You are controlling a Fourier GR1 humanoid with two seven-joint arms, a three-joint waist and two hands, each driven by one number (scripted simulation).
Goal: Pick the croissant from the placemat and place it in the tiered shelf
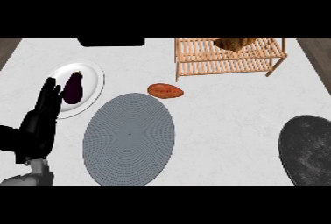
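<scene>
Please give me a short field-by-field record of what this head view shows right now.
croissant: on the tiered shelf's top
tiered shelf: wooden, upper right of counter
placemat: grey oval, centre, nothing on it
plate: white, upper left
eggplant: lying on the plate
sweet potato: on counter between placemat and shelf
dark mat: right edge, partly cut off
left robot hand: open, resting at left edge
right robot hand: not in view

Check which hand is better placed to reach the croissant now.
Right, likely: the croissant already sits on the tiered shelf at upper right, placemat bare. The left hand rests open at the far left; the right hand is out of view.
</scene>
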